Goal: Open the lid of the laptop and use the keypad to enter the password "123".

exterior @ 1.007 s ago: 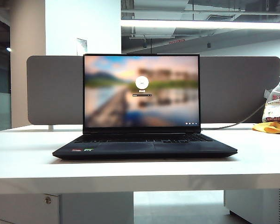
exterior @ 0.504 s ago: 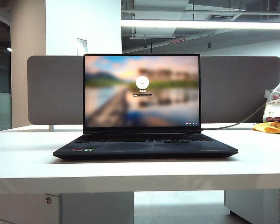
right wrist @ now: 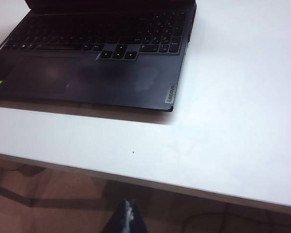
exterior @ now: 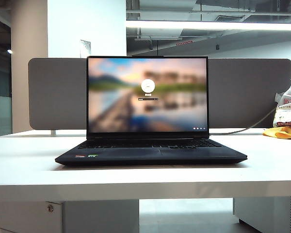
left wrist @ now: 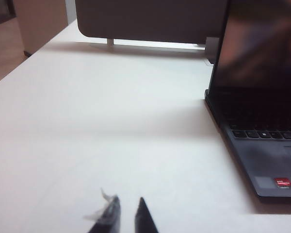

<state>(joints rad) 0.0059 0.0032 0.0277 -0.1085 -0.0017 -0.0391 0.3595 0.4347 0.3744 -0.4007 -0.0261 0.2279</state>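
your white table carries everything, w/ a grey partition board standing along its far edge. the laptop sits mid-table, its lid already up and upright, screen lit on a login pic. the keypad is the key block at the keyboard's end nearest your right hand, well ahead of it.

neither hand shows in the exterior view. your left hand is held well above bare table, beside the laptop's sticker corner; the laptop lies off to its side and a bit ahead, apart from it. its fingers stand a narrow gap apart, nothing between them, a wisp of tape on one tip.

your right hand hangs off the table's near edge, over the floor, w/ the lenovo-badge corner ahead of it. its tips look pressed together, holding nothing.
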